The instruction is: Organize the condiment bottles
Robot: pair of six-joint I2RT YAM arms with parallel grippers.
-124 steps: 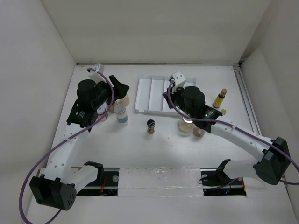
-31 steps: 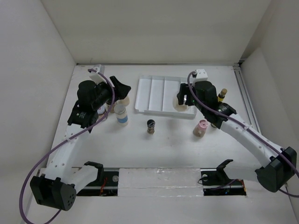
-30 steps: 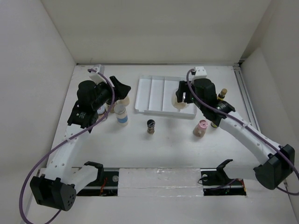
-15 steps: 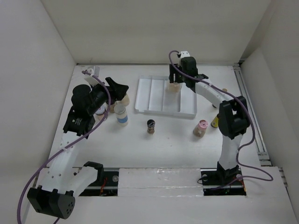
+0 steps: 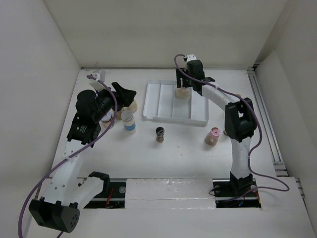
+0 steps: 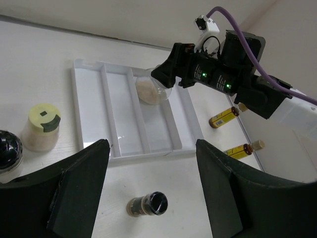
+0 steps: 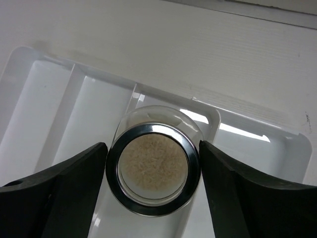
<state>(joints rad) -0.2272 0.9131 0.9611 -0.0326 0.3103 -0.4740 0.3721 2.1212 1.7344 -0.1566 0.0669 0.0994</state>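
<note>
tan jar (image 7: 153,167), gripped between right end effector (image 7: 152,163) fingers, at white tray (image 7: 37,111) far end

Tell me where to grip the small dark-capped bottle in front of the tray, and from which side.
Take the dark-capped bottle across its round body, just under the cap, coming straight down from above. It appears to stand upright, alone, apart from the tray, so either side is likely free.

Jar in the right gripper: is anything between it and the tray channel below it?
Nothing visible. The right gripper holds the jar over the far end of the tray; the channel beneath it is bare white, and no other bottle sits in the tray.
</note>
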